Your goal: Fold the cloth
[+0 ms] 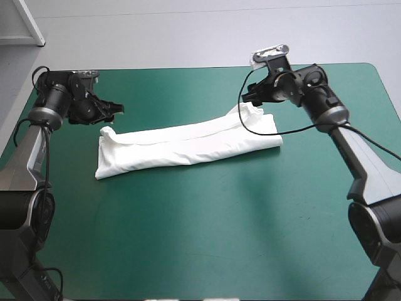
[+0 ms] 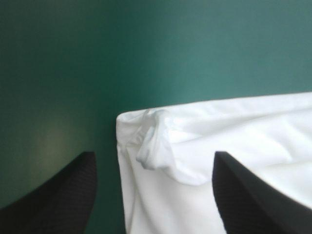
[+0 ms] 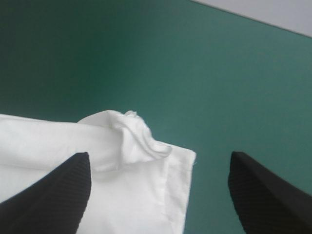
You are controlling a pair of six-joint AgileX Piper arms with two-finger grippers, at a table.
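Observation:
The white T-shirt (image 1: 182, 145) lies folded into a long narrow band across the middle of the teal-green table. My left gripper (image 1: 114, 108) hovers open just beyond the band's left end, nothing between its fingers. In the left wrist view the T-shirt (image 2: 214, 161) has a small puckered corner ahead of the left gripper (image 2: 153, 195). My right gripper (image 1: 249, 95) stands open just above the band's right end. The right wrist view shows the T-shirt (image 3: 73, 151) with a crumpled corner ahead of the right gripper (image 3: 158, 195).
The table's far edge (image 1: 188, 68) runs close behind both grippers. A broad stretch of teal-green cover (image 1: 200, 238) lies between the band and the table's near edge.

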